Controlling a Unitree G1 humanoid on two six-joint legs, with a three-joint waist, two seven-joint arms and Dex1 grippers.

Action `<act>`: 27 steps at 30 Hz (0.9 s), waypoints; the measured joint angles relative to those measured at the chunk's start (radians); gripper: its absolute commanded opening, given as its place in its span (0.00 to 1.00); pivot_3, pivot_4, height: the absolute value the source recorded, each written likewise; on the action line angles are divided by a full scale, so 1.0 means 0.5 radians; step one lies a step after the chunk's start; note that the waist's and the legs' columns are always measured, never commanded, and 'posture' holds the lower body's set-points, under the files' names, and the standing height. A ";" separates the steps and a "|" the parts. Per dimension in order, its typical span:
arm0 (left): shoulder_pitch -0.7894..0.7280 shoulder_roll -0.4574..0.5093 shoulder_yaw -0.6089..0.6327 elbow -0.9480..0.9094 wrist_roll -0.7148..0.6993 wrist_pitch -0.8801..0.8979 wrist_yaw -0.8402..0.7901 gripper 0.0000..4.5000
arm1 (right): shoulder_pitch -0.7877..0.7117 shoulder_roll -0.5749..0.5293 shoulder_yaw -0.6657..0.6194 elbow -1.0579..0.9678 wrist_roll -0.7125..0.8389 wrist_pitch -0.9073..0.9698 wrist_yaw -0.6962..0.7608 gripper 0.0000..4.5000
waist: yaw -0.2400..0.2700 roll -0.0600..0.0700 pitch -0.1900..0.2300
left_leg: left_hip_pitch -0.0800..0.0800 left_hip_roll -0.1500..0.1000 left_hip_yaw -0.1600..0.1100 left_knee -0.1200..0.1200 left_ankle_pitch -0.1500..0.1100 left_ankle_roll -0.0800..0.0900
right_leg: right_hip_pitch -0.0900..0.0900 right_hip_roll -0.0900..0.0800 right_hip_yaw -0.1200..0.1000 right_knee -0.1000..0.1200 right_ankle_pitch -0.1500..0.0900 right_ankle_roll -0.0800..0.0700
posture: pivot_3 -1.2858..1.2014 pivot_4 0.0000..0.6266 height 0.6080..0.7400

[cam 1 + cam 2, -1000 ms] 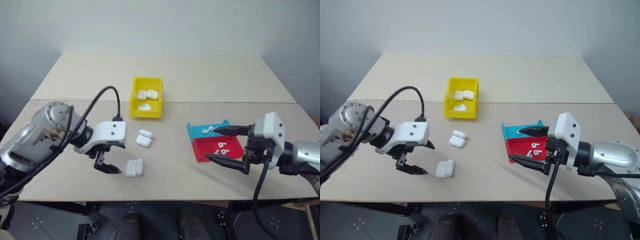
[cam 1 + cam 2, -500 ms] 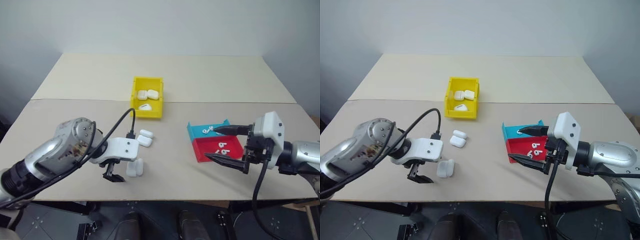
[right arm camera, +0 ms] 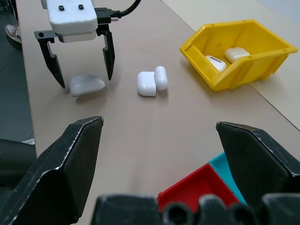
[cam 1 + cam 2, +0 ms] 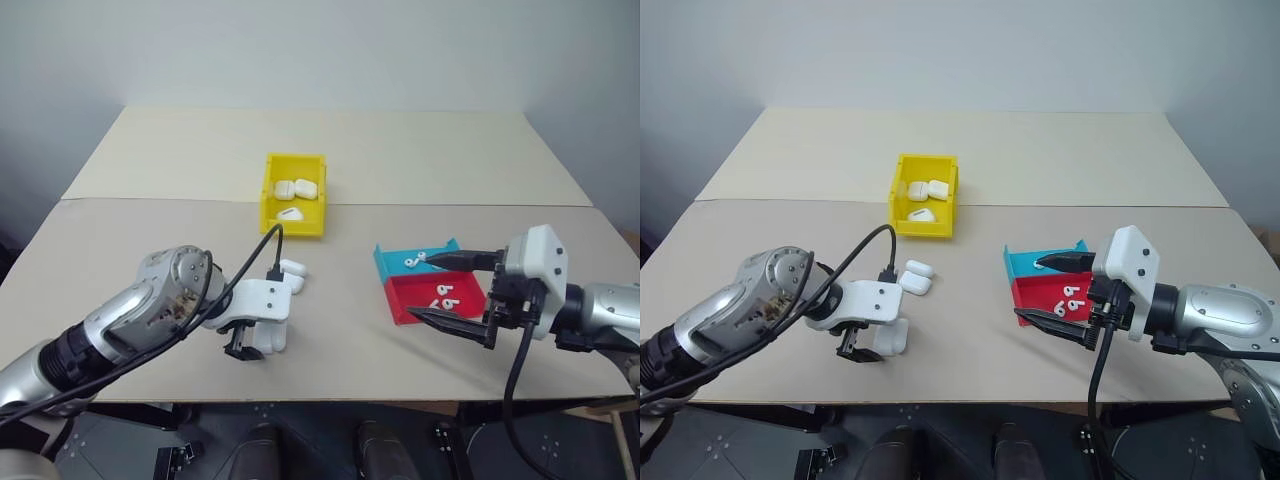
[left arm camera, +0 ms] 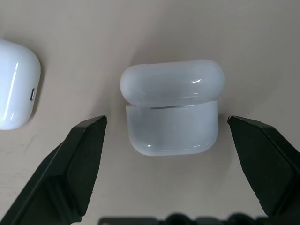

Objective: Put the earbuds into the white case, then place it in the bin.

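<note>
A white case (image 5: 171,112) lies on the table with its lid swung open. My left gripper (image 5: 167,119) points down over it, open, one black finger on each side and neither touching. The same case (image 4: 272,335) sits near the table's front edge under that gripper (image 4: 243,346). Tiny white earbuds (image 4: 445,295) lie in the red half of a tray (image 4: 407,310), and more earbuds (image 4: 413,261) in its blue half. My right gripper (image 4: 447,291) hovers at that tray, open and empty. The yellow bin (image 4: 293,229) stands further back with white cases inside.
A second open white case (image 4: 290,276) lies between the bin and my left gripper; the right wrist view shows this case (image 3: 151,82) too. The tan table (image 4: 400,160) has a seam running across its middle.
My left gripper has swung right and come down from beside the front case until its fingers straddle it. The right gripper has kept still.
</note>
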 measured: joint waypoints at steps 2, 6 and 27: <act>0.020 0.000 -0.002 0.000 0.001 -0.006 0.000 1.00 | 0.004 0.000 0.000 -0.002 0.000 0.000 -0.001 1.00 | 0.000 0.000 0.000 | 0.000 0.000 0.000 0.000 0.000 0.000 | 0.000 0.000 0.000 0.000 0.000 0.000 | 0.52 0.24 1.00; 0.050 0.003 -0.018 -0.003 0.037 -0.005 0.000 0.86 | 0.024 0.000 0.000 -0.018 0.000 0.000 -0.003 1.00 | 0.001 0.000 0.000 | 0.000 0.000 0.000 0.000 0.000 0.000 | 0.000 0.000 0.000 0.000 0.000 0.000 | 0.52 0.24 1.00; 0.260 0.006 0.648 0.194 -0.313 -0.246 0.042 0.61 | 0.045 0.023 -0.001 -0.035 0.001 -0.001 -0.012 1.00 | -0.001 0.000 0.000 | 0.000 0.000 0.000 0.000 0.000 0.000 | 0.000 0.000 0.000 0.001 0.000 0.000 | 0.52 0.24 1.00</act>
